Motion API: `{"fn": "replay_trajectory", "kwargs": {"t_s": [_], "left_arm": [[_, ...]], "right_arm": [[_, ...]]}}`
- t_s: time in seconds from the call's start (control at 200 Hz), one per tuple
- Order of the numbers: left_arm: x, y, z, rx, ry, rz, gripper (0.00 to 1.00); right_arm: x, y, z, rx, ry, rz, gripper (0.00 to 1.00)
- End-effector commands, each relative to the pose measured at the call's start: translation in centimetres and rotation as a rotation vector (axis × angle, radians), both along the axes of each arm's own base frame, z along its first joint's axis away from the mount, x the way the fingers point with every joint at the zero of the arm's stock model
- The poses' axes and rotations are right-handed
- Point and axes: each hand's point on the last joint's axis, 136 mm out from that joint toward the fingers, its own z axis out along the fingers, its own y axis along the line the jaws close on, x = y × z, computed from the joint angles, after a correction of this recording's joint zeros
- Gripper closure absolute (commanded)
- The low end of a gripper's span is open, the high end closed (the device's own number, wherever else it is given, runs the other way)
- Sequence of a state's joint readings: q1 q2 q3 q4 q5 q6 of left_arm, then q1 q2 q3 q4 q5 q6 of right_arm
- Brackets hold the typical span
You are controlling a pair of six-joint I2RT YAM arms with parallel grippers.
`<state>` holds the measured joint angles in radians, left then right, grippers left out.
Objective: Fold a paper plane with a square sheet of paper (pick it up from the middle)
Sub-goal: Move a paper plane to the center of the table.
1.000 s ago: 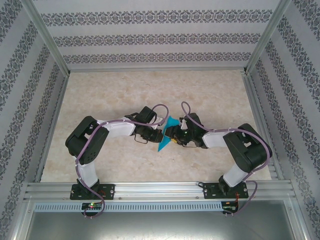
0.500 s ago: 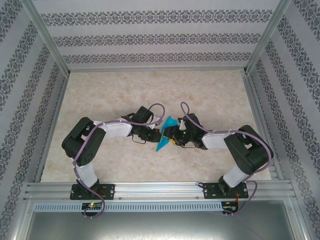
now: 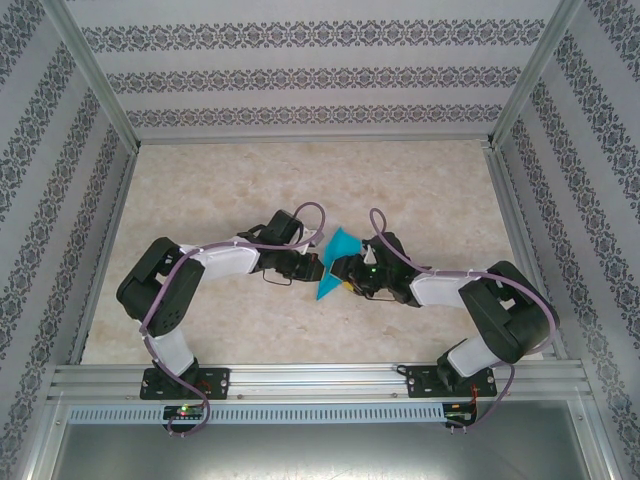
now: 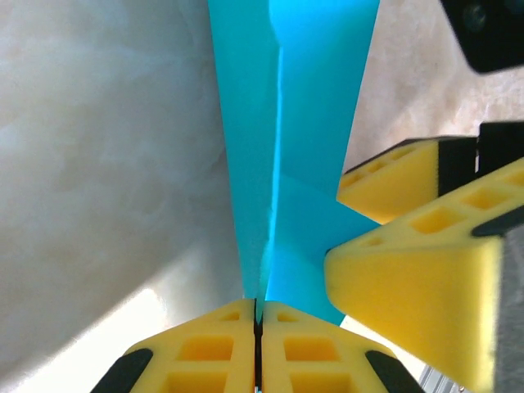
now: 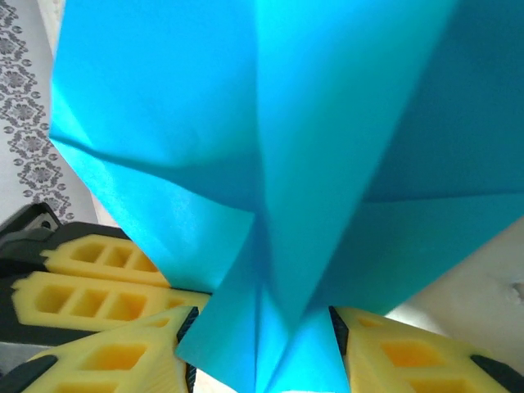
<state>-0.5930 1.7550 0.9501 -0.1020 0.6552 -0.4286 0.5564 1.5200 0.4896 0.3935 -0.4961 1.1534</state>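
Observation:
The teal-blue paper [image 3: 338,262], folded with creases, stands on edge above the table between the two grippers. My left gripper [image 3: 318,266] is shut on its lower edge. The left wrist view shows those yellow pads [image 4: 258,323] pressed together on the paper [image 4: 286,123]. My right gripper [image 3: 350,276] reaches in from the right. Its fingers [image 4: 409,270] sit by the sheet's right corner. In the right wrist view the folded paper [image 5: 270,164] drops between my right gripper [image 5: 260,360], whose jaws stand apart on either side of it.
The marble-patterned table [image 3: 230,190] is walled by patterned panels and aluminium posts [image 3: 90,70]. A rail [image 3: 320,380] with both arm bases runs along the near edge. The left gripper's fingers [image 5: 90,278] show at the left of the right wrist view.
Both arms have bent outward, the right elbow swinging right and the left elbow left. The paper stays held between the grippers in almost the same spot.

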Motion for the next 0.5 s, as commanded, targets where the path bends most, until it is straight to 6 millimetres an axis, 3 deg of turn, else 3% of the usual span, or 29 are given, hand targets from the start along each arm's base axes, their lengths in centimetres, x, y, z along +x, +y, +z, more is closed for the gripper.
{"fn": "replay_trajectory", "kwargs": {"t_s": [0.0,0.495], "left_arm": [[0.48,-0.18,1.61,-0.059,-0.023,0.01,0.9],[0.37,-0.34,1.79,-0.08,-0.015,0.008,0.86]], "right_arm": [[0.25,0.34,0.68,0.012,-0.022,-0.011,0.55],[0.76,0.57,1.33,-0.04,-0.053,-0.006,0.79]]}}
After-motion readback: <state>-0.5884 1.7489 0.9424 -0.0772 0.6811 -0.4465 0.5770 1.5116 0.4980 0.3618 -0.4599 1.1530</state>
